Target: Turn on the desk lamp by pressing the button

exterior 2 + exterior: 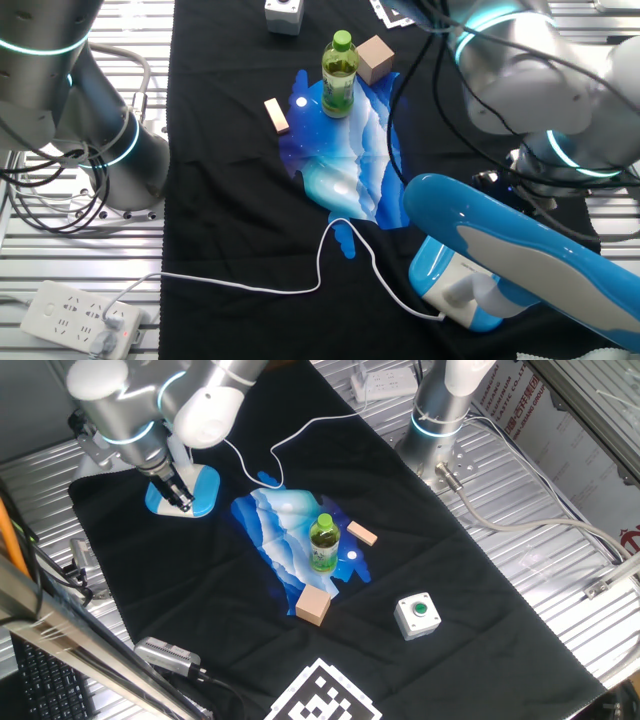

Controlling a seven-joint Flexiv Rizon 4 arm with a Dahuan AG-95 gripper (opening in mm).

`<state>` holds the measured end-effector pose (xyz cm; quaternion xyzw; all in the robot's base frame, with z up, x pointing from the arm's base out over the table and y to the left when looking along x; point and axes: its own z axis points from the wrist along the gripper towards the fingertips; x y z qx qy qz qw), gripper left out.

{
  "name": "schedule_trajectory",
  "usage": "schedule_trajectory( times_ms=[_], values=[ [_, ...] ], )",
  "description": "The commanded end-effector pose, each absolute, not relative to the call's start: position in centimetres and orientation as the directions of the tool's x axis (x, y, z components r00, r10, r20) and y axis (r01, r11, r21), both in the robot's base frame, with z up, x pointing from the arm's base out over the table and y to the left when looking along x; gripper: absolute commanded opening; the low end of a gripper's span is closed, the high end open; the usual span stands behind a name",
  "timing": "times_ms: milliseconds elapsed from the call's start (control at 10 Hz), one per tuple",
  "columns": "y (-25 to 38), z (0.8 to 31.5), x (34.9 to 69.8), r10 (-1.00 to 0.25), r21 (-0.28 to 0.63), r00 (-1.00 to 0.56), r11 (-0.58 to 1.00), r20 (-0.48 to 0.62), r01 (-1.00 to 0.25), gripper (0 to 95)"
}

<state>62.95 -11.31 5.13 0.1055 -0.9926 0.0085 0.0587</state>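
Tool (180, 500) is down on the desk lamp (200, 490) base at the far left of the bench (480, 575), can't tell if its fingers are spread; no glow visible, so I'd guess the press isn't finished. Count: one lamp, one green bottle (323, 542), two wooden blocks (313, 605), one white button box (417, 614).

I see bare black cloth (480, 575) right of the bottle (323, 543). The bottle, two wooden blocks (313, 605) and white cable (250, 285) crowd centre; lamp head (520, 245) overhangs its base (445, 285).
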Motion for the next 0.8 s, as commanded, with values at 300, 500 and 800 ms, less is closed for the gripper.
schedule_trajectory(
  times_ms=[300,500,800],
  values=[
    [-11.37,5.12,62.80,-0.095,-0.054,-0.991,0.993,0.098,-0.101,0.0],
    [-11.37,5.12,62.80,-0.096,-0.050,-0.991,0.994,0.092,-0.100,0.0],
    [-11.96,5.32,62.49,-0.117,-0.050,-0.989,0.991,0.091,-0.122,0.0]
  ],
)
